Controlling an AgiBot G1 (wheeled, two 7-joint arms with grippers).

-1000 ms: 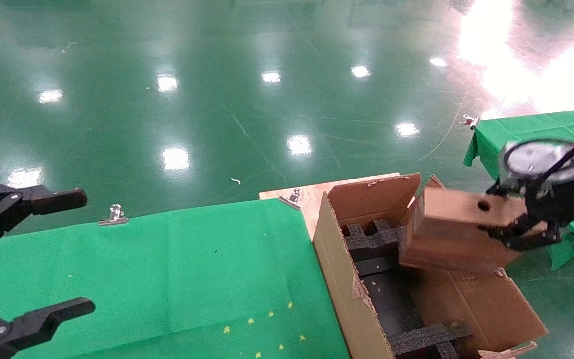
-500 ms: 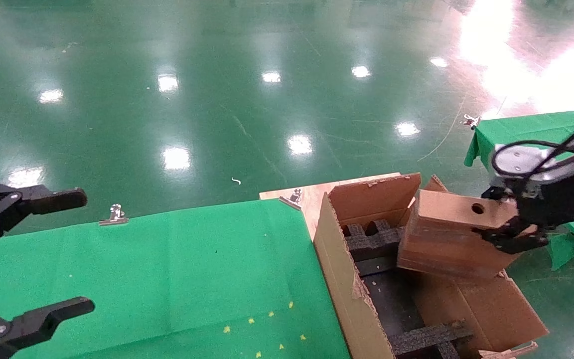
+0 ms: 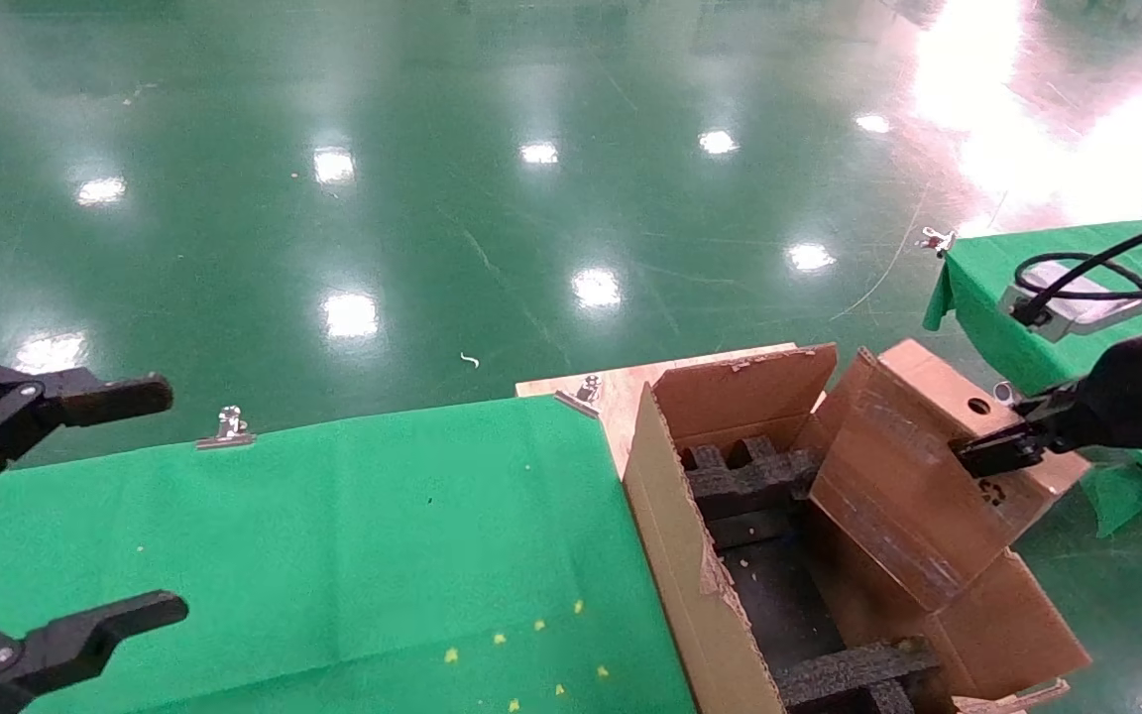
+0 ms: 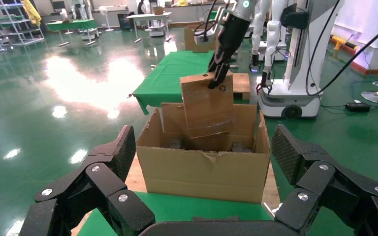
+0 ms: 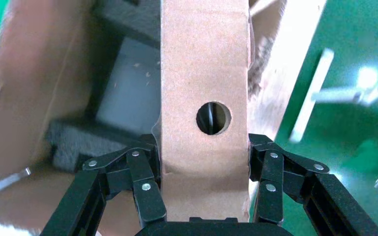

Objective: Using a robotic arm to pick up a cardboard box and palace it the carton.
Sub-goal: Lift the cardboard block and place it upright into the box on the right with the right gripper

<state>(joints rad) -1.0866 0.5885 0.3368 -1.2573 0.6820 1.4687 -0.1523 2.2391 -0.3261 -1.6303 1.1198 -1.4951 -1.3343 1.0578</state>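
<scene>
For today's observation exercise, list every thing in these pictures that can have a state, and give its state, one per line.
cardboard box: held tilted, lower end inside the carton.
carton: open, flaps up, black foam inserts inside.
right gripper: shut on the cardboard box, near its round hole.
left gripper: open, holding nothing, parked over the green table.

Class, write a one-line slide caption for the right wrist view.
Right gripper clamps the cardboard box above the carton.
</scene>
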